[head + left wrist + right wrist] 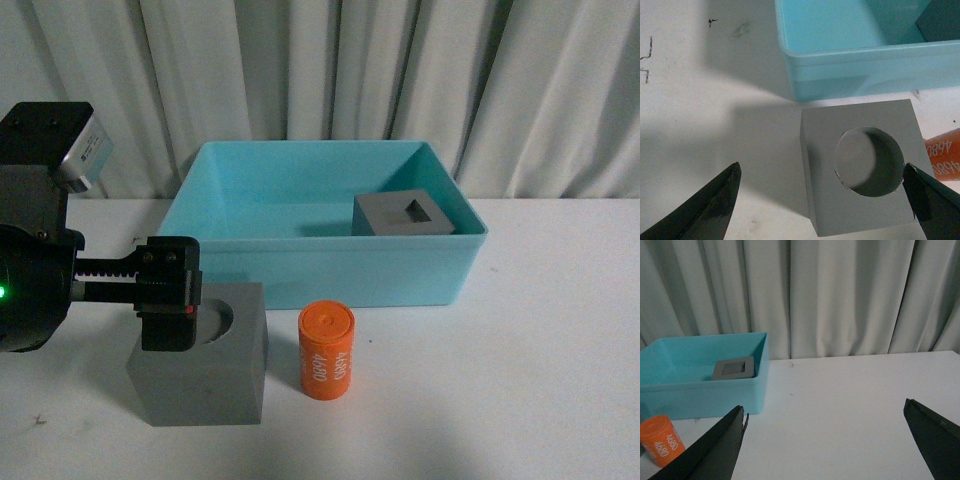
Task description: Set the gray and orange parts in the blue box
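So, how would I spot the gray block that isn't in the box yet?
Find the wide turquoise box at the back of the white table. Just in front of its left end sits a gray cube, an orange cylinder beside it. Unlike the other gray cube inside the box, whose top hole is square, this one's is round.

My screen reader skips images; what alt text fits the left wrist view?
The open left gripper hangs over a gray cube with a round recess on top. A blue box stands close by, and part of an orange cylinder with white digits shows beside the cube.
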Action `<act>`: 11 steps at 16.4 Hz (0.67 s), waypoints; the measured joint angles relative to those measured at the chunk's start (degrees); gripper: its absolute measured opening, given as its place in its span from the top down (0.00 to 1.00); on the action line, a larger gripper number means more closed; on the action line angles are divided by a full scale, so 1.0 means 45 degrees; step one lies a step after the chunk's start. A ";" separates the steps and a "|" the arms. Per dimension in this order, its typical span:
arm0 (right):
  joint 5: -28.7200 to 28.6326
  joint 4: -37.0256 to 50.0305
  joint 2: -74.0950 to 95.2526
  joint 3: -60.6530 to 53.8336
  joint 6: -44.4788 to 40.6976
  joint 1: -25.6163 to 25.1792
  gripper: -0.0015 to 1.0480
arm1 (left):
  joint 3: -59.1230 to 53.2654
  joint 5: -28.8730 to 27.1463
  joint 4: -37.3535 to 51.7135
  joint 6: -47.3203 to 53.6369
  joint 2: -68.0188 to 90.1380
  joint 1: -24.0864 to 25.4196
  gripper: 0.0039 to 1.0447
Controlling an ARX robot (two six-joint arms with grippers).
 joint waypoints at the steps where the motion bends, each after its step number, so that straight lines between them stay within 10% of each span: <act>1: 0.0000 0.0000 0.0000 0.0000 0.0000 0.0000 0.06 | 0.0107 0.0049 0.0039 0.0073 0.0151 -0.0029 0.06; 11: 0.0005 0.0000 0.0000 0.0000 0.0000 0.0000 0.06 | 0.1132 0.0437 0.0393 0.0724 0.2127 0.0024 0.06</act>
